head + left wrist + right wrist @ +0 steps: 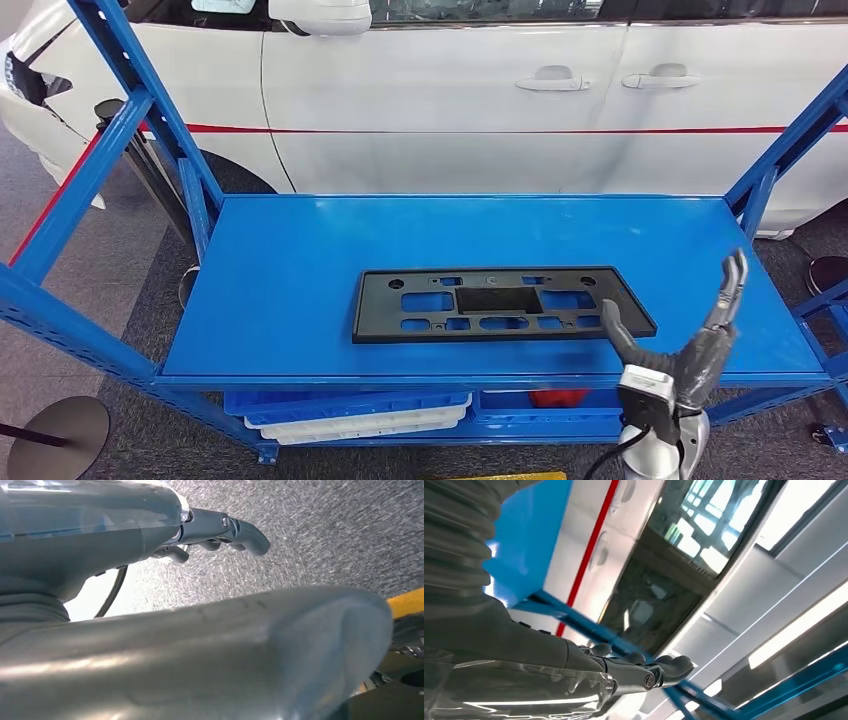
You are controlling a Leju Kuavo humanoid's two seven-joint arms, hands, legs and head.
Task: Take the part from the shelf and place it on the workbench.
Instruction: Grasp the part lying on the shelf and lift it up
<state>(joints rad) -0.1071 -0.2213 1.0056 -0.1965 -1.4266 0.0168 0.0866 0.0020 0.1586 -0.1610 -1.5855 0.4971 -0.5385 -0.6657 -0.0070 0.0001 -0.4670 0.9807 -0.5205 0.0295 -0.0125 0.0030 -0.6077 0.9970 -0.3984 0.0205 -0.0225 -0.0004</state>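
- On the blue shelf (300,300) the black part (500,303) lay flat, near the front edge.
- The right hand (690,345) hovered just beside the part's right end, fingers spread, holding nothing.
- The left hand (220,530) hung over grey floor (340,535), fingers open, holding nothing.
- A thin, flat plate probably wanted fingers slipped under its edge, kept level.
- A white car (450,100) stood behind the shelf; bins (350,415) sat below.

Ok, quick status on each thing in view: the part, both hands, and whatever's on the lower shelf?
black part: lying flat on the blue shelf, not held.
right hand: raised at the part's right end, fingers apart, holding nothing.
left hand: hanging over the grey floor, fingers open, holding nothing.
blue and white trays: stacked on the lower shelf.
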